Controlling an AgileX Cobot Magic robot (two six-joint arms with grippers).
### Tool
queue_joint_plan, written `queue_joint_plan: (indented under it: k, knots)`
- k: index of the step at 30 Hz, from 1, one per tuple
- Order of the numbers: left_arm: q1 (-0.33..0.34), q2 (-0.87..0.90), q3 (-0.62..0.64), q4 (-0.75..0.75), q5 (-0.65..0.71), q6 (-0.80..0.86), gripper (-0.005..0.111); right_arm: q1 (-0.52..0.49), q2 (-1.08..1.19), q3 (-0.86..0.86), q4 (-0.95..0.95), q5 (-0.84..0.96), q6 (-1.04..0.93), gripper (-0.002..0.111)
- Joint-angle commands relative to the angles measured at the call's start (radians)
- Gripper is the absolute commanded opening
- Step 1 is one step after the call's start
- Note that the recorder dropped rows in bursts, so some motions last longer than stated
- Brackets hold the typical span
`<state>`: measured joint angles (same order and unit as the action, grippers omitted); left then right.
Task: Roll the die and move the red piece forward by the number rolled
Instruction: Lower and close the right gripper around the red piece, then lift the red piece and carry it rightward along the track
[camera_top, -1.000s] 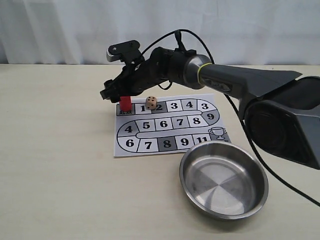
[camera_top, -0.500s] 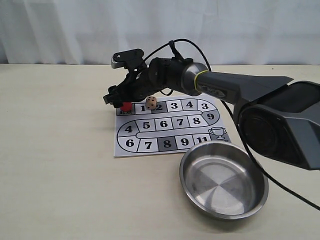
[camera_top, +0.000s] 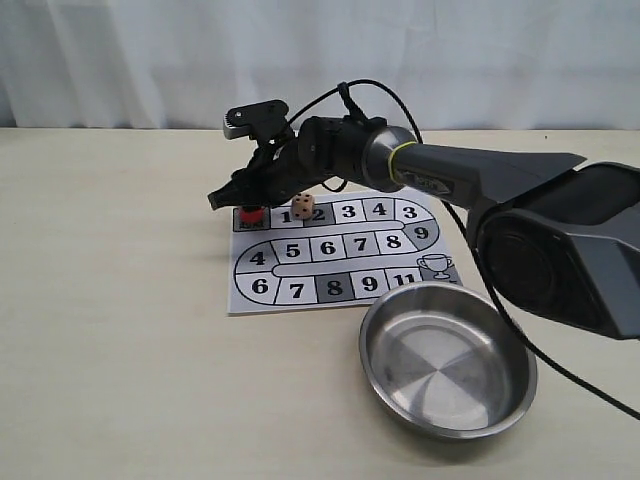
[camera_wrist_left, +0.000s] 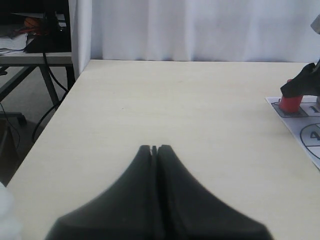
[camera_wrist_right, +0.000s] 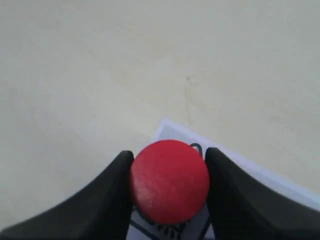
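The red piece (camera_top: 250, 214) stands on the start square at the far left corner of the numbered board (camera_top: 238, 300). My right gripper (camera_top: 245, 205) reaches across from the right and is shut on the red piece, with a black finger pressed against each side of it (camera_wrist_right: 170, 180). The die (camera_top: 302, 206) rests on the board between squares 1 and 2, just right of the piece. My left gripper (camera_wrist_left: 154, 148) is shut with nothing in it, over bare table well to the left of the board, and it does not show in the exterior view.
A steel bowl (camera_top: 372, 330) sits at the board's near right corner. The right arm and its cable stretch over the board's far edge. The table's left edge (camera_wrist_left: 60, 107) drops off beside the left gripper.
My right gripper has come down from above the red piece, and its fingers now hold the piece's sides. The die and the board have not moved.
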<state>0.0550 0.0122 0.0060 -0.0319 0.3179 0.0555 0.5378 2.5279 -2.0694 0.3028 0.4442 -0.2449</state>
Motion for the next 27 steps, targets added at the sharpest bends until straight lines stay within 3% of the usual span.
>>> queue_joint_plan:
  k: [1,21,27]
  knots:
    - [-0.008,0.0,-0.006,0.001,-0.012,0.0,0.0,-0.036,-0.064,-0.004,-0.016,0.068,0.0,0.004]
    - [-0.008,0.0,-0.006,0.001,-0.012,0.0,0.0,-0.05,-0.057,0.0,-0.079,0.153,-0.002,0.004]
    - [-0.008,0.0,-0.006,0.001,-0.012,0.0,0.0,-0.101,-0.122,0.0,-0.08,0.19,0.007,0.004]
